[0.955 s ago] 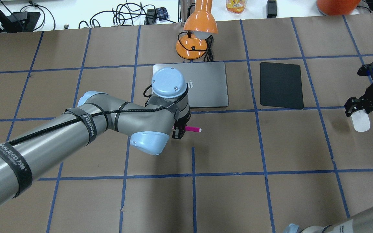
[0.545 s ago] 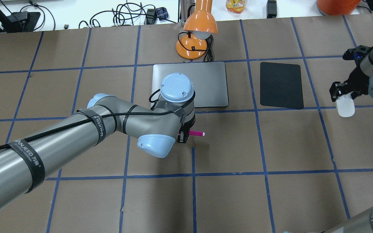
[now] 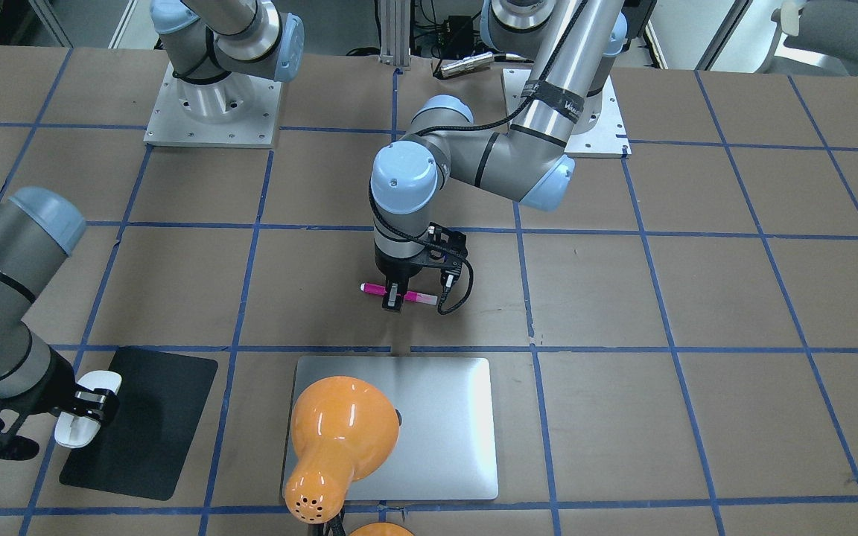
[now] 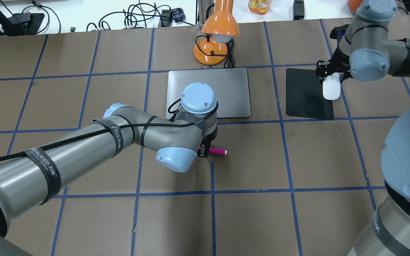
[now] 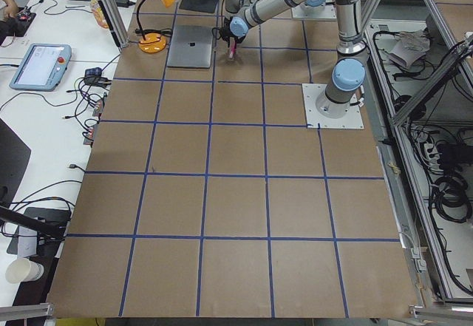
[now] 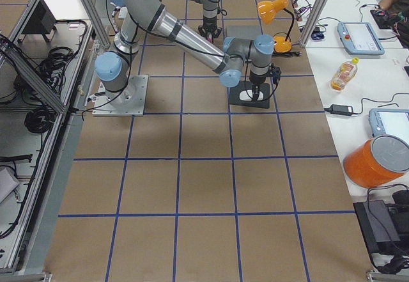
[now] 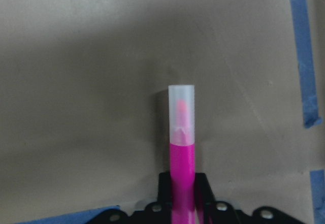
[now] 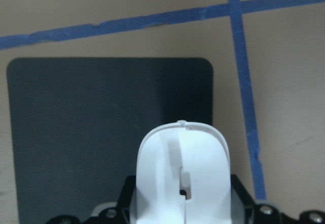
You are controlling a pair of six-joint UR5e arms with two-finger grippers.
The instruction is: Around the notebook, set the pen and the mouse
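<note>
The silver-grey notebook [image 4: 226, 89] lies flat at the table's middle, also seen in the front-facing view [image 3: 444, 417]. My left gripper [image 4: 202, 151] is opening around the magenta pen [image 4: 218, 152], letting it go on the brown table just on the robot's side of the notebook. The wrist view shows the pen's [image 7: 182, 148] pale cap pointing away from the jaws. My right gripper [image 4: 330, 76] is shut on the white mouse [image 4: 331, 89], which hangs over the right edge of the black mat [image 4: 306, 94]. The right wrist view shows the mouse [image 8: 183, 183] between the jaws.
An orange desk lamp [image 4: 215, 39] stands just beyond the notebook, its shade hiding part of the notebook in the front-facing view [image 3: 339, 439]. Blue tape lines [image 4: 212, 177] grid the table. Cables and a bottle lie past the far edge.
The right arm swung in from the far right, carrying the mouse to the mat's right edge. The left gripper shifted slightly right and toward the robot with the pen.
</note>
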